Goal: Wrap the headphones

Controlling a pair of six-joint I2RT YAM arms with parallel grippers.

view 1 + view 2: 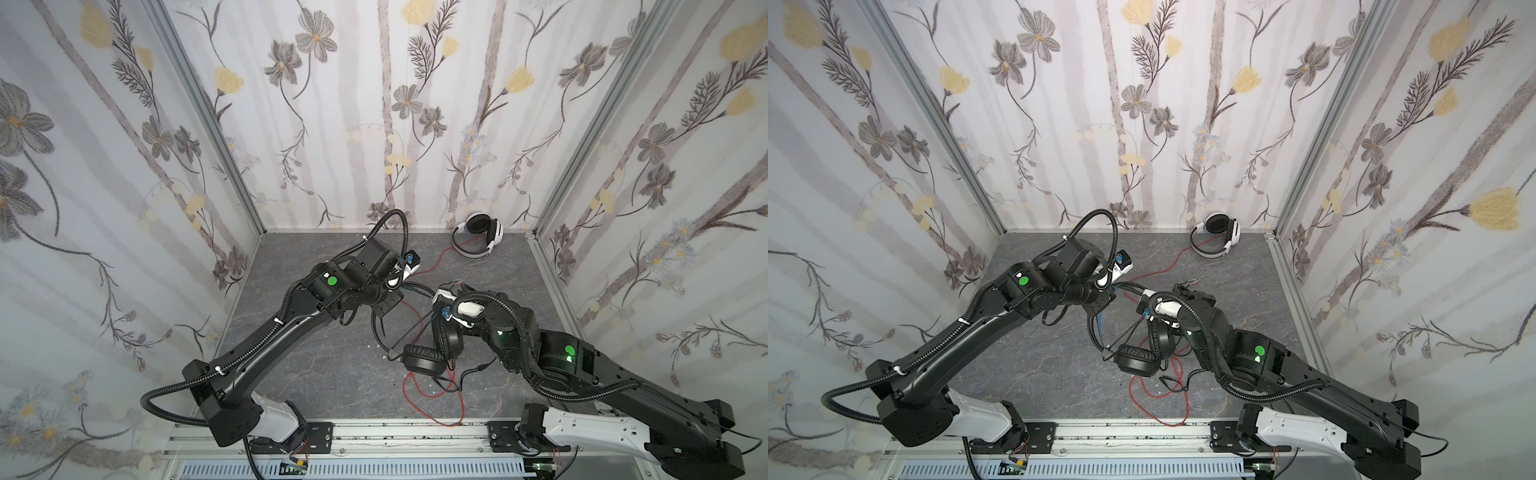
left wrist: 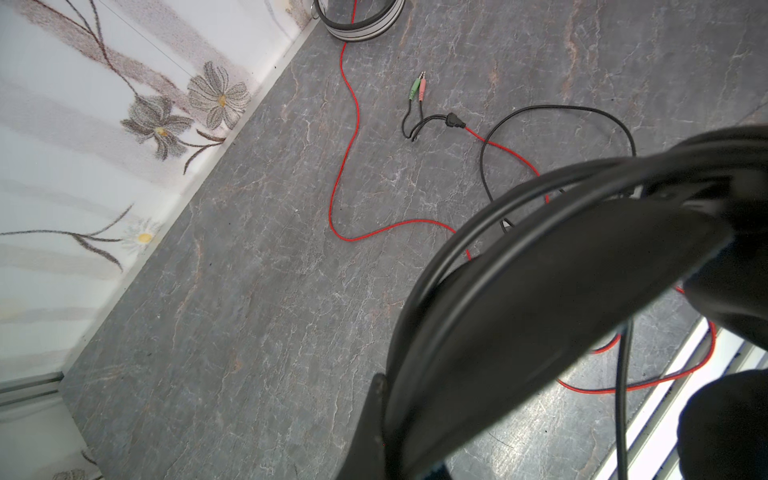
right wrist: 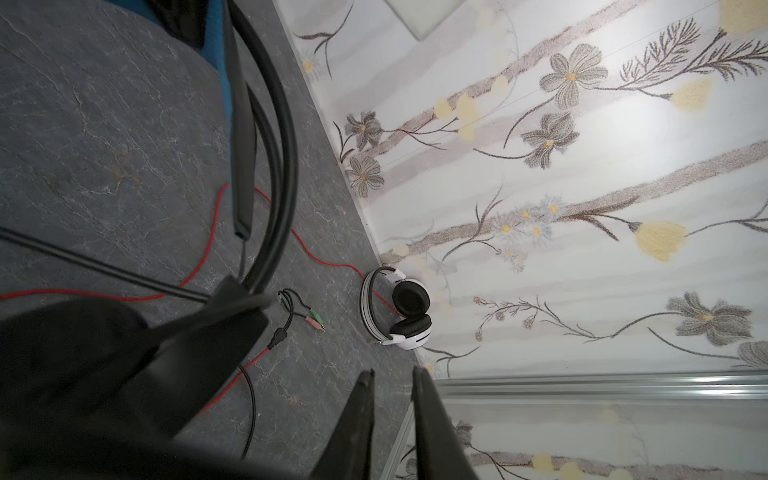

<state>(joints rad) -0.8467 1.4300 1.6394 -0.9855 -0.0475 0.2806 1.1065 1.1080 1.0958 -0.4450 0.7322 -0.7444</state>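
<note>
In the left wrist view, my left fingers (image 2: 376, 415) are pressed together on the headband of the black headset (image 2: 519, 299), which crowds right against them. Past them the red cable (image 2: 345, 166) winds over the worktop (image 2: 249, 332) to the white headset (image 2: 361, 31), well ahead.

In the right wrist view, my right fingers (image 3: 432, 419) stand slightly apart, gripping nothing. The black headset is just beside them and the white one lies ahead of the tips, against the wall (image 3: 582, 208).

In both top views the black headset sits between my two pairs of fingers, with the white one well beyond the right pair.
</note>
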